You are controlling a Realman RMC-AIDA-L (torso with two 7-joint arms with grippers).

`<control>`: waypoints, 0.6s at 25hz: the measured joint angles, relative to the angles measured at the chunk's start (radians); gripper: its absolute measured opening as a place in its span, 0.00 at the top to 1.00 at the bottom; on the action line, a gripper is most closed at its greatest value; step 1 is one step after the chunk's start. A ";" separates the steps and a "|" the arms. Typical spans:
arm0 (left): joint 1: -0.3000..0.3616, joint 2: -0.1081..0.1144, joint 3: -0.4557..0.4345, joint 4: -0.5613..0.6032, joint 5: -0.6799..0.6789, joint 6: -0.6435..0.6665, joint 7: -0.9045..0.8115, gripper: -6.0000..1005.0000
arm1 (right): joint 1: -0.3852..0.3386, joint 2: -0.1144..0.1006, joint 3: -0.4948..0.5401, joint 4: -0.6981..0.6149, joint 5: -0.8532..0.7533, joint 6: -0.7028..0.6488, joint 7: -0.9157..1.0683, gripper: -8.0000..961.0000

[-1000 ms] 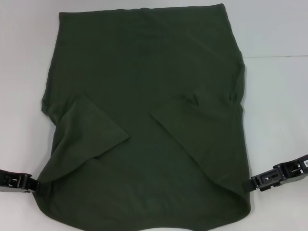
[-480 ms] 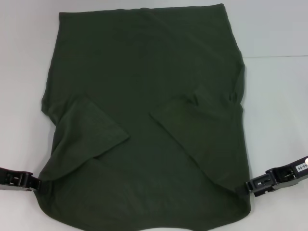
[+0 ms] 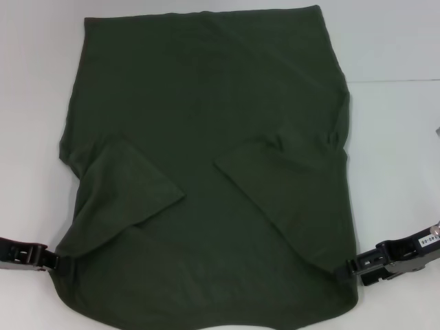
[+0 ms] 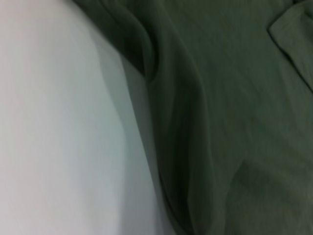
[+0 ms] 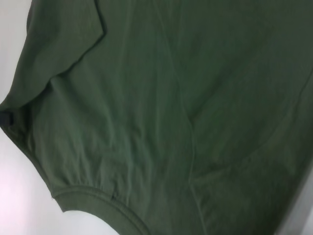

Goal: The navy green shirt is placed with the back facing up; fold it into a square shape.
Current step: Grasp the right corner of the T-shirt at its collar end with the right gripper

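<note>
The navy green shirt lies flat on the white table, plain side up, with both sleeves folded in over its body. Its neck end is at the near edge. My left gripper is low at the shirt's near left corner, touching its edge. My right gripper is low at the near right corner, reaching onto the cloth edge. The left wrist view shows the shirt's rippled edge on the table. The right wrist view shows the shirt and its collar band.
Bare white table lies to the left and right of the shirt. The shirt's neck edge runs off the bottom of the head view. A dark tip of the other arm's gripper shows in the right wrist view.
My right gripper has moved nearer and inward onto the shirt's near right corner. My left gripper has barely moved. The shirt has not moved.
</note>
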 joint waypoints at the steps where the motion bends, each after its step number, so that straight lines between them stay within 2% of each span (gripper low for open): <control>1: 0.000 0.000 0.000 0.000 0.000 0.000 0.000 0.96 | 0.000 0.000 0.000 0.000 0.000 0.000 0.000 0.08; 15: -0.009 -0.001 0.000 0.000 0.000 0.000 0.003 0.96 | 0.017 0.003 -0.003 0.038 0.001 0.020 0.024 0.08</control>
